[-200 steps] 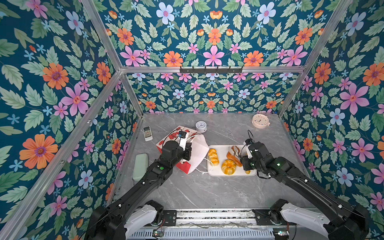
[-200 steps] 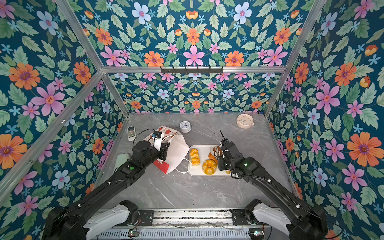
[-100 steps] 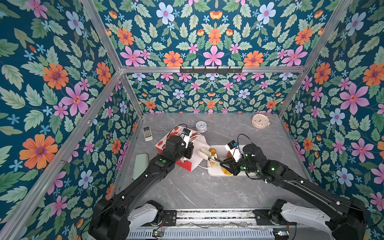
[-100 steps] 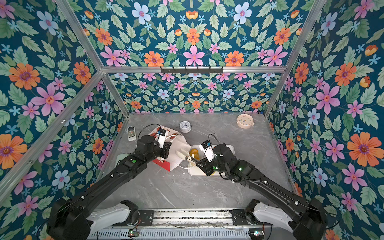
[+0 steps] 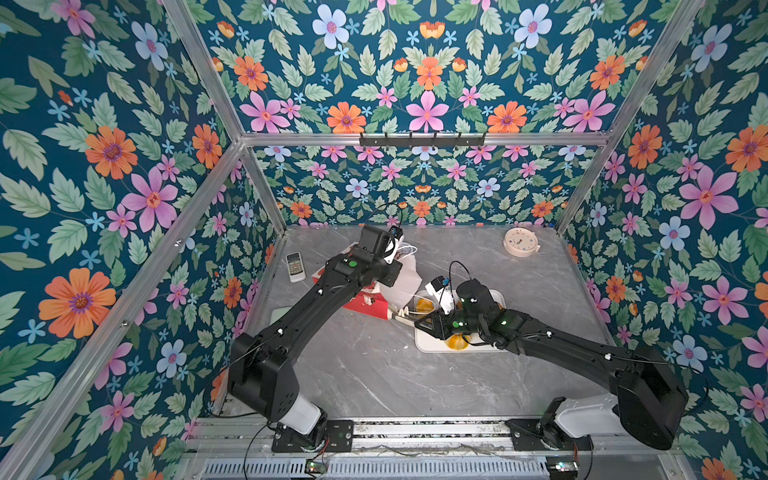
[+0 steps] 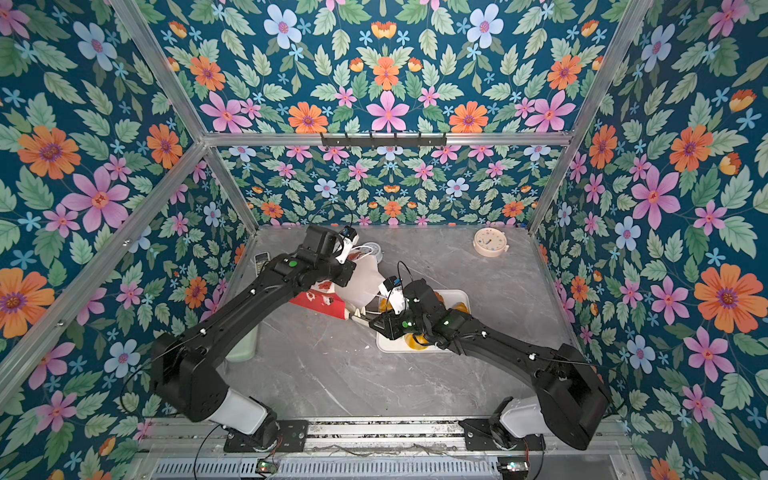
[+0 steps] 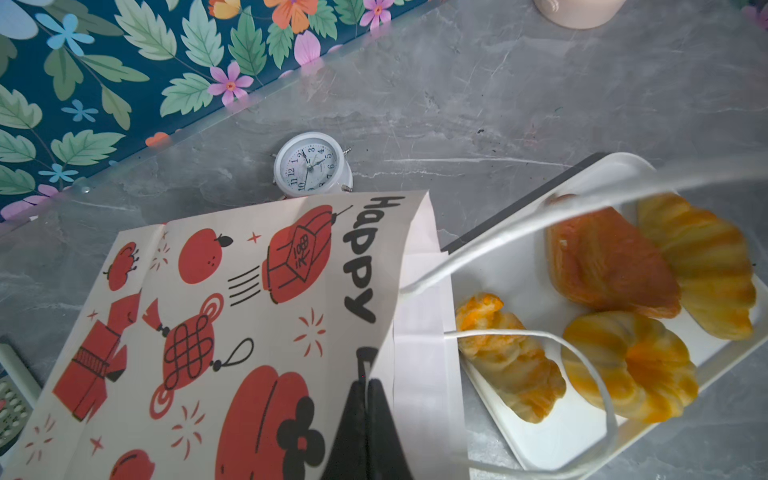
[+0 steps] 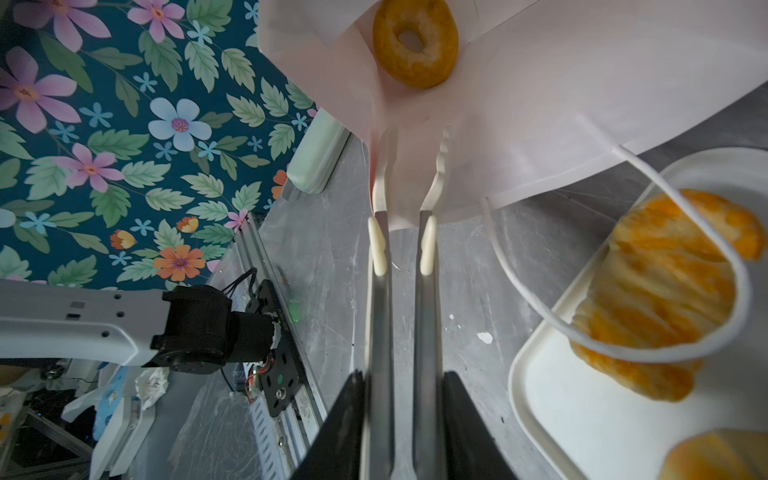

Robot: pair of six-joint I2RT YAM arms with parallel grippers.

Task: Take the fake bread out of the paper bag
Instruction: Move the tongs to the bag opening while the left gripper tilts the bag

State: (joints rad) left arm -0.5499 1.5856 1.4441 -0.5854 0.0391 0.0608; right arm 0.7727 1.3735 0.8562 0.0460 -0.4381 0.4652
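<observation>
A grey marbled worktop [image 5: 374,374] sits inside flowered walls [image 5: 104,166] framed by metal bars [image 5: 199,183]. A black hook rail [image 5: 422,139] runs along the back wall.

A flat white tray [image 5: 428,347] lies right of the middle. A cream round clock [image 5: 519,242] lies face up near the far right corner. A small white alarm clock [image 7: 309,164] stands near the back wall, left of the middle.

A remote control [image 5: 295,267] lies by the left wall. Nearer the front along that edge is a pale green object with rounded corners [image 6: 243,349].

Metal tongs [image 8: 380,316] with cream tips reach over the worktop just beside the tray.
</observation>
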